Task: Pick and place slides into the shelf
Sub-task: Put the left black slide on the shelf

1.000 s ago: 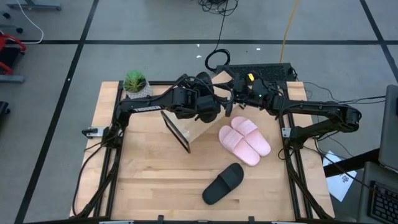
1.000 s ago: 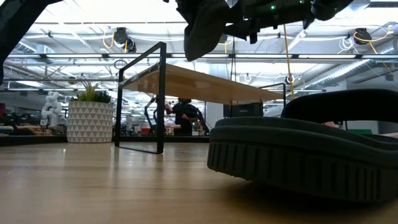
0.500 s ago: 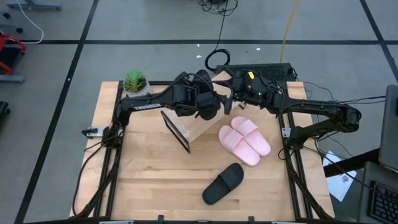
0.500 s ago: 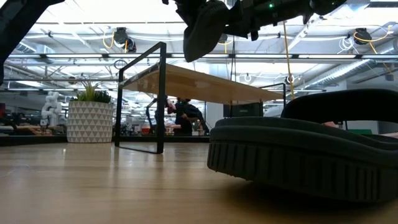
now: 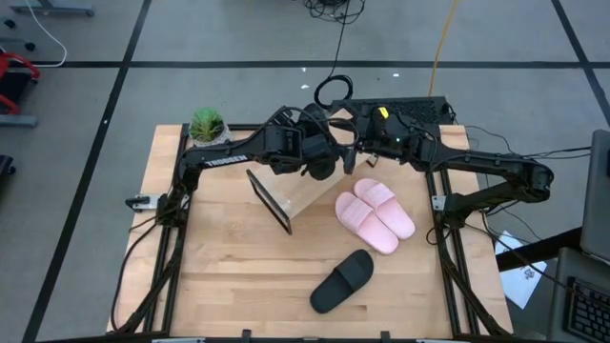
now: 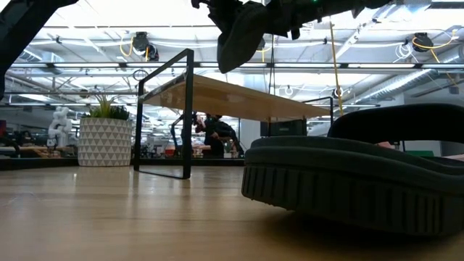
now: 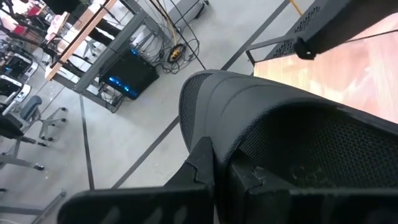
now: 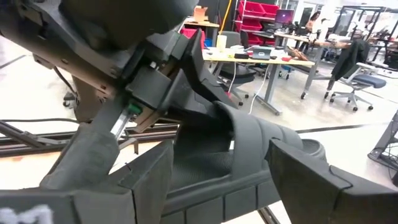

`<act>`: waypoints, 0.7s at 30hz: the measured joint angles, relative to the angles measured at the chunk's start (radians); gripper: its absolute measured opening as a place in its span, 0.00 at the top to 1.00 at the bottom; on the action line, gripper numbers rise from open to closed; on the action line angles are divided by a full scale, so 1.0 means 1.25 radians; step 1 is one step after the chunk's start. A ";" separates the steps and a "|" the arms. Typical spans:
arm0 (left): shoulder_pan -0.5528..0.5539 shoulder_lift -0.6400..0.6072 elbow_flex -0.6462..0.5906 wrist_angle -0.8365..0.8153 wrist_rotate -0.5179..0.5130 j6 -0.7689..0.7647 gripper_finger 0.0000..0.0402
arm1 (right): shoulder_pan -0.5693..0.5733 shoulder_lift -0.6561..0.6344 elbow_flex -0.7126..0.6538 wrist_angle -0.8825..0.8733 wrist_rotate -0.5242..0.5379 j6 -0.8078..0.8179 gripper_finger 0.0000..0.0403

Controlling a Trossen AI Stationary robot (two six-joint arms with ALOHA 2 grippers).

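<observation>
Wooden bench carries a tilted shelf, a pink pair and one black slide. Above the shelf's far end, both grippers meet on the second black slide: left gripper pinches it, jaws pressed on foam, and right gripper's jaws are open around it.

No writing, label, brand, number or sign can be read except TROSSEN on the left arm.
</observation>
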 joint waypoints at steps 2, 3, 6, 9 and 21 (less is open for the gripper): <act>0.000 0.000 0.000 -0.001 0.000 0.000 1.00 | 0.000 0.000 0.000 -0.001 0.000 -0.001 0.38; 0.000 0.000 0.000 -0.001 0.000 0.000 1.00 | 0.000 0.000 0.000 -0.001 -0.001 -0.003 0.38; 0.000 0.000 0.000 -0.001 0.000 -0.005 1.00 | 0.000 0.000 0.000 0.000 -0.001 -0.004 0.38; 0.000 0.000 0.000 -0.003 0.000 -0.006 1.00 | 0.000 0.000 0.000 0.000 -0.002 -0.013 0.38; -0.005 0.000 0.000 -0.002 -0.001 -0.005 1.00 | -0.010 0.000 0.000 0.005 -0.046 0.000 0.38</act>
